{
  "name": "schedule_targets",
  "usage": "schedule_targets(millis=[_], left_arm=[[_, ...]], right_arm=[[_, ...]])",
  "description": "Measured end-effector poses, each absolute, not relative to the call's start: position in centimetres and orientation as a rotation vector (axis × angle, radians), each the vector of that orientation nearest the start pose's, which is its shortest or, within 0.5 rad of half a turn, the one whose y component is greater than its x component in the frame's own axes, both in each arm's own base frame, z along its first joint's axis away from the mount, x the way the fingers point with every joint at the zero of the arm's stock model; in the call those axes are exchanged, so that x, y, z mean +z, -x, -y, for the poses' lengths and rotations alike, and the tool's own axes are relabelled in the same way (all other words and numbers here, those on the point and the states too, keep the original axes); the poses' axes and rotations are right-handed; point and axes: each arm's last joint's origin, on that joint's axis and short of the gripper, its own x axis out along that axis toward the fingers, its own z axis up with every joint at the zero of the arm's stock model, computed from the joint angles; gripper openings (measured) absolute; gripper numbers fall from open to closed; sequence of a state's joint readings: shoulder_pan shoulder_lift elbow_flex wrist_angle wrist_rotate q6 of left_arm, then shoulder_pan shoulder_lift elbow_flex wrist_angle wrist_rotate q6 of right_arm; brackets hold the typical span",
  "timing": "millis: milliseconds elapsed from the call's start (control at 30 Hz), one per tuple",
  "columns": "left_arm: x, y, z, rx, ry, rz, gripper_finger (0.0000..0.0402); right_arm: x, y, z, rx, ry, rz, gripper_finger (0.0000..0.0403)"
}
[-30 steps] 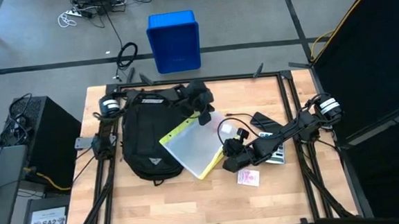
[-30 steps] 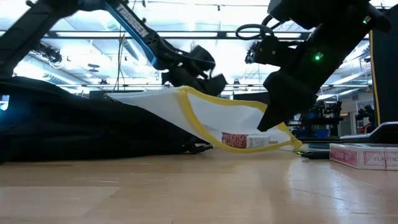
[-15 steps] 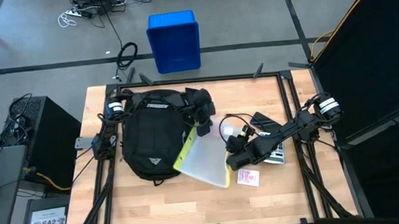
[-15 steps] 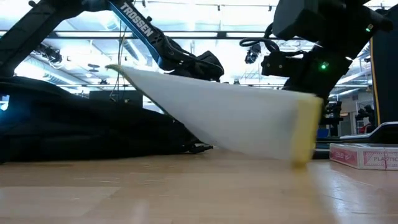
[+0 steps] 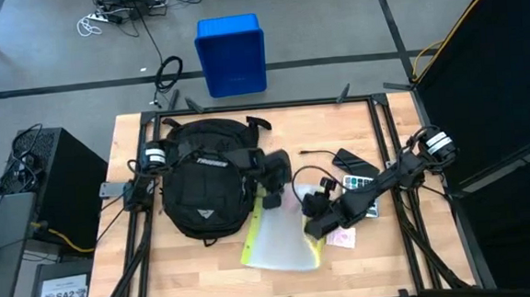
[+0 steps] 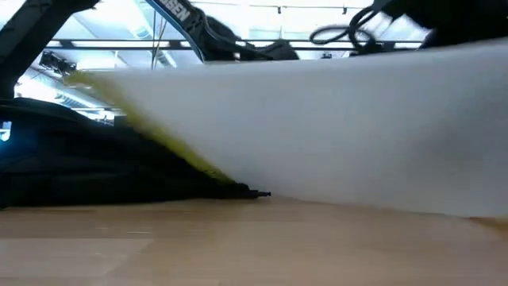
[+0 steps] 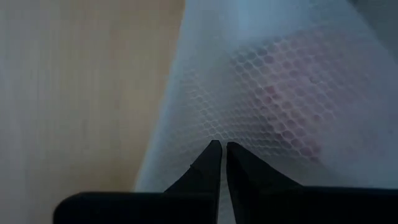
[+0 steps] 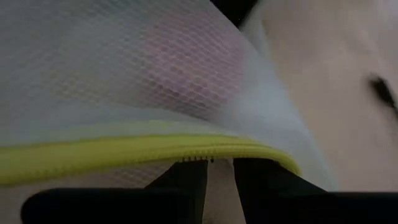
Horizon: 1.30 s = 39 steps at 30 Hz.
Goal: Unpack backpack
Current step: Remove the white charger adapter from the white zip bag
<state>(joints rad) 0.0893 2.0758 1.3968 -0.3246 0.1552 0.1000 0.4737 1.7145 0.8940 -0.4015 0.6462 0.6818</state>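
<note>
The black backpack [image 5: 203, 184] lies flat on the table's left half; the low view shows it as a dark mound [image 6: 79, 167]. Right of it, toward the near edge, is a translucent white mesh pouch [image 5: 280, 241] with a yellow zipper edge, held between both arms. It fills most of the low view [image 6: 317, 127]. My left gripper [image 5: 273, 197] is shut on the pouch's far end. My right gripper [image 5: 314, 228] is shut on its right side. Something pinkish shows through the mesh [image 7: 280, 93]. My left gripper pinches the white mesh [image 7: 219, 138] at the pouch's far end between its two shut fingers, slanting down from the far side. The pouch slopes away below the fingers toward the near edge. One layer or several, I cannot tell. My right gripper pinches the pouch at its yellow zipper edge [image 8: 205, 152] on the right side, the fingers lying across the zipper and slanting down from the table's right. The mesh spreads away beyond the zipper. In the low view the pouch's lower edge [image 6: 381, 208] hangs just above the wood.
A pink card box [image 5: 344, 238] lies just right of my right gripper. Dark flat devices [image 5: 357, 172] and a thin black cable [image 5: 313, 153] lie farther right and back. A blue bin [image 5: 232, 54] stands on the floor beyond the far edge. Bare wood spans the near strip.
My left gripper has swung off the backpack toward the table's near edge, sinking a little and tipping. The pouch came with it: it has slid off the backpack, turned about, and now hangs nearer the front. My right gripper has followed slightly toward the near edge.
</note>
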Motion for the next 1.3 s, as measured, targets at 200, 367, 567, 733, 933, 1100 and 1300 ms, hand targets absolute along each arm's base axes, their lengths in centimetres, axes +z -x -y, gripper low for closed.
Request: schedule_targets(millis=[200, 367, 567, 733, 933, 1100, 1300], left_arm=[[16.7, -42.3, -2.1, 0.012, -0.069, -0.974, 0.0000], [19.9, -41.5, -0.8, 0.006, -0.095, -0.905, 0.0000], [20.8, -41.3, 1.2, -0.042, -0.127, -0.878, 0.0000], [20.2, -41.9, 1.0, -0.055, -0.170, -0.852, 0.0000], [20.3, -42.6, -0.4, -0.072, -0.197, -0.779, 0.0000], [19.4, -42.6, -2.3, -0.073, -0.158, -0.820, 0.0000], [18.5, -42.7, -3.7, -0.102, -0.153, -0.831, 0.0000]], right_arm=[[14.7, -27.6, -14.8, -0.333, 0.024, -0.809, 0.0052], [14.6, -27.5, -14.9, -0.327, 0.042, -0.817, 0.0052], [14.6, -27.6, -14.5, -0.326, 0.080, -0.834, 0.0054], [14.9, -28.1, -14.7, -0.272, 0.089, -0.803, 0.0093], [14.8, -28.0, -14.9, -0.215, 0.058, -0.840, 0.0171], [14.2, -27.2, -14.4, -0.270, 0.039, -0.934, 0.0201], [14.0, -26.8, -13.8, -0.337, 0.037, -0.970, 0.0203]])
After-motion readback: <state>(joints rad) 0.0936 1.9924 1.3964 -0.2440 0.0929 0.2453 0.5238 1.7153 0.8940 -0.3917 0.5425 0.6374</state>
